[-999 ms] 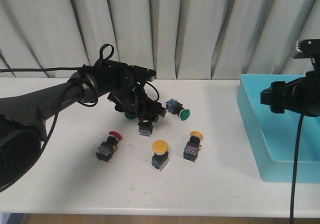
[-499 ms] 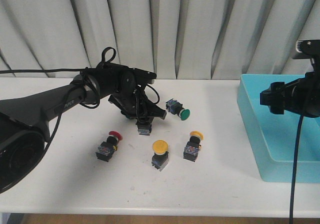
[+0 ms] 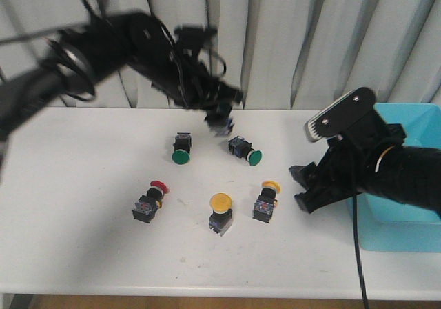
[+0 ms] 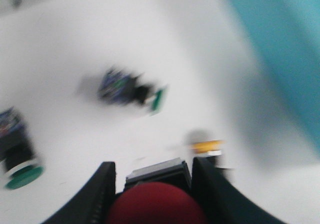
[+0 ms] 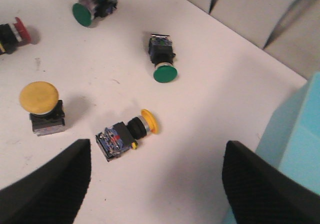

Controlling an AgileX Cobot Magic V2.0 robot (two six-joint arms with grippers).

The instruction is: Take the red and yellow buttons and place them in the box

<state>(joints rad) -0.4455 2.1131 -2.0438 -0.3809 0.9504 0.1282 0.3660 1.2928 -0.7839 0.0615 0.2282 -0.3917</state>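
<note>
Five buttons are seen lying on the white bench [image 3: 83, 240]: a red-capped button [image 3: 149, 200] at the left, a yellow-capped button [image 3: 220, 212] standing upright, a second yellow button [image 3: 266, 198] on its side, and two green buttons [image 3: 181, 147] farther back. A sixth, a red button [image 4: 156, 204], is gripped between the closed fingers of the left tool [image 3: 219, 112], raised above the bench. The right tool [image 5: 156, 184] is held wide open and empty well above the bench. The turquoise box [image 3: 406, 227] is set at the bench's right end.
</note>
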